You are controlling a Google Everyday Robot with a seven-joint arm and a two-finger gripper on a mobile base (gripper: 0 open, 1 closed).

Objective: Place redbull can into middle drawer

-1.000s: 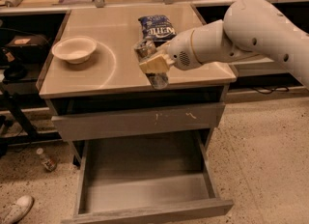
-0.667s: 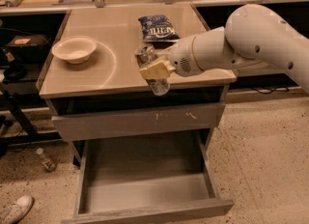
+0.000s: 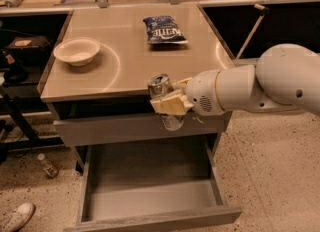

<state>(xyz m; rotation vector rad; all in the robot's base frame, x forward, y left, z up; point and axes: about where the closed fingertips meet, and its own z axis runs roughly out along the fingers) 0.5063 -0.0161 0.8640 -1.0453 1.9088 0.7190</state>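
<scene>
My gripper (image 3: 167,102) is shut on the redbull can (image 3: 161,87), a slim silver can held upright with its shiny top showing. It hangs in the air just in front of the counter's front edge, above the open middle drawer (image 3: 150,196). The drawer is pulled out, with a flat grey floor and low side walls, and nothing lies in it. The can's lower end shows below my fingers, in front of the closed drawer front (image 3: 110,128).
On the counter (image 3: 120,71) sit a white bowl (image 3: 77,51) at the left and a blue chip bag (image 3: 164,30) at the back. A small bottle (image 3: 48,166) and a shoe (image 3: 17,217) lie on the floor at the left.
My arm has carried the can off the counter, forward and down past the front edge, so it now hangs above the open drawer.
</scene>
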